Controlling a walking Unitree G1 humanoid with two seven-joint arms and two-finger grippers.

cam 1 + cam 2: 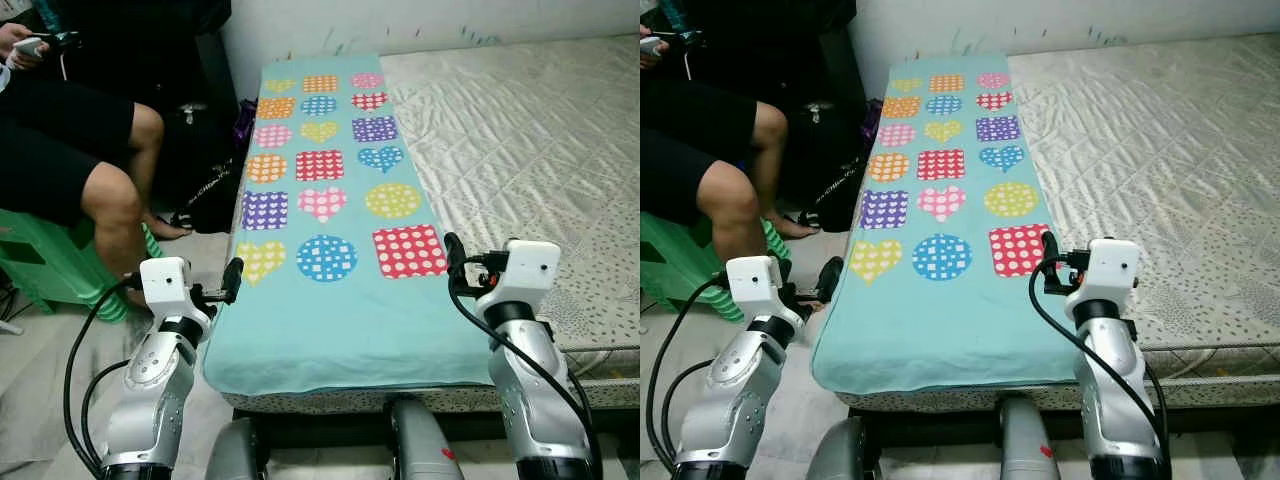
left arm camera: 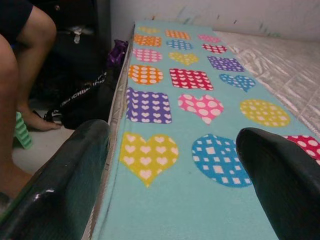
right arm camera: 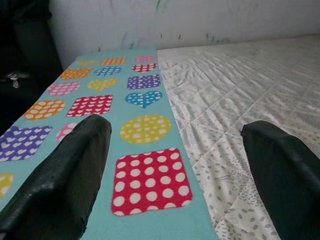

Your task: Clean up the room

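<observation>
Both jaws stand wide apart, empty: the left gripper (image 1: 232, 280) and right gripper (image 1: 452, 262) flank the near end of the turquoise blanket with coloured patterned shapes (image 1: 325, 200). Pinching thin cloth on the quilted mattress (image 1: 520, 130) risks snagging the sheet beneath.

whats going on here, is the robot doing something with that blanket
The robot stands at the near end of a mattress with a teal blanket, patterned with hearts, circles and squares, spread flat along its left side. The left gripper is at the blanket's near left edge and the right gripper at its near right edge, both open and holding nothing. A person sits on a green stool to the left, with a black bag beside the bed.
</observation>
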